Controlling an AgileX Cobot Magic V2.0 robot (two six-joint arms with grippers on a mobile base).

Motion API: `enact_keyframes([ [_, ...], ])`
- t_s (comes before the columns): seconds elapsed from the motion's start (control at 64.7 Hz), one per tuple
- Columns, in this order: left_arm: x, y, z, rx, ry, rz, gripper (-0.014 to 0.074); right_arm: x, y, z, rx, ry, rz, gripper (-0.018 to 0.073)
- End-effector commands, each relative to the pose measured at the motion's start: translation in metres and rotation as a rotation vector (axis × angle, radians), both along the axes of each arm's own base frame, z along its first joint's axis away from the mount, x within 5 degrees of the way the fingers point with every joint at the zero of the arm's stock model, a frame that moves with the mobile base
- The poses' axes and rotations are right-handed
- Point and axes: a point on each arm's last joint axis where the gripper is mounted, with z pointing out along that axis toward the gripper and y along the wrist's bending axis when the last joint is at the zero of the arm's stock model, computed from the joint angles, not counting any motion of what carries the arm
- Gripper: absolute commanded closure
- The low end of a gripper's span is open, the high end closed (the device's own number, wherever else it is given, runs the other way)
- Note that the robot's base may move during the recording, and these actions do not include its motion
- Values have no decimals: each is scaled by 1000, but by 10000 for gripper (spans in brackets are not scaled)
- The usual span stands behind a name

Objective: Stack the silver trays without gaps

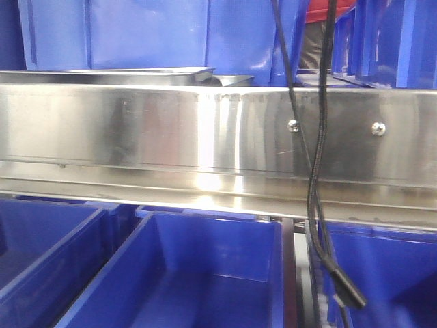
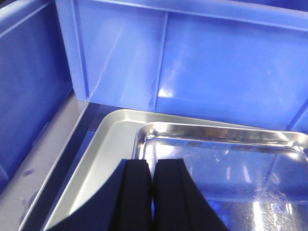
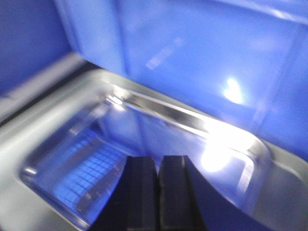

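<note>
I saw the left gripper (image 2: 152, 192) closed and empty over the skewed upper silver tray (image 2: 216, 139); the right gripper (image 3: 158, 192) likewise over its tray (image 3: 144, 139).

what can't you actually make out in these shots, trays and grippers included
- Front view: the steel rail hides all but the rims of the silver trays; neither arm shows.
- Left wrist view: the upper tray sits skewed in the lower tray; the frame edge and left gripper hide their near ends.
- Right wrist view: motion blur smears the tray; whether the right gripper touches it is unclear.
</note>
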Motion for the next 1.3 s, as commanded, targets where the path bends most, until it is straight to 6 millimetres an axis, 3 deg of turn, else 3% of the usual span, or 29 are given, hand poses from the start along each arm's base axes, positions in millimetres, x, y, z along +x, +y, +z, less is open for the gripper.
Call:
enact_keyframes([
  [0.0, -2, -2, 6, -10, -29, -15, 592, -2, -1, 10, -7, -51, 24, 628],
  [0.155, -2, -2, 6, -10, -29, -15, 592, -5, -3, 14, -23, -62, 32, 628],
  [0.34, -2, -2, 6, -10, -29, -15, 592, -22, -6, 24, 9, -120, 100, 628],
  [0.525, -2, -2, 6, -10, -29, -15, 592, -57, -26, 10, -13, -94, 151, 628],
  [0.664, -2, -2, 6, -10, -29, -15, 592, -91, -44, 7, 87, -174, 270, 628],
  [0.819, -2, -2, 6, -10, -29, -15, 592, -133, -70, 3, 248, -312, 428, 628],
  [0.943, -2, -2, 6, -10, -29, -15, 592, -164, -100, -11, 297, -345, 474, 628],
  [1.143, -2, -2, 6, -10, -29, -15, 592, -194, -150, -33, 305, -383, 413, 628],
  [1.283, -2, -2, 6, -10, -29, -15, 592, -212, -188, -36, 329, -475, 308, 628],
])
